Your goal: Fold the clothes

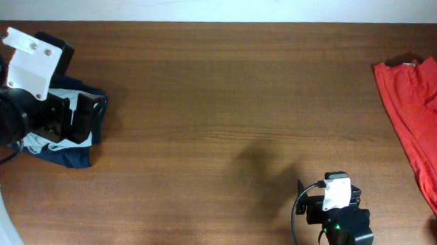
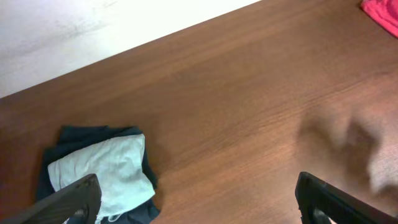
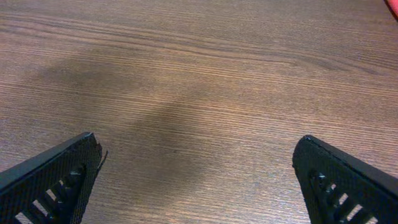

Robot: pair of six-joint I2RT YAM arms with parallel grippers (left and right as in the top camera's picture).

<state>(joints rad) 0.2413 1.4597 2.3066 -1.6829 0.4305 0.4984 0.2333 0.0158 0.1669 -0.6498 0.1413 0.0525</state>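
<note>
The clothes (image 2: 102,173), a pale blue-green garment, lie folded into a small bundle on top of dark navy clothes (image 2: 81,134) at the table's left side. In the overhead view my left gripper (image 1: 82,116) hangs over this pile and hides most of the pale cloth (image 1: 64,96). In the left wrist view the left gripper (image 2: 199,202) is open, with its left finger (image 2: 71,202) over the edge of the bundle and bare wood between the fingers. My right gripper (image 3: 196,180) is open above bare table, holding nothing. The right arm (image 1: 340,216) sits near the front edge.
A bright red garment (image 1: 421,124) lies spread at the table's right edge, and a corner of it (image 2: 380,12) shows in the left wrist view. The navy clothes (image 1: 73,157) stick out under the left arm. The brown wooden table (image 1: 227,101) ends at a pale wall (image 2: 93,31) behind.
</note>
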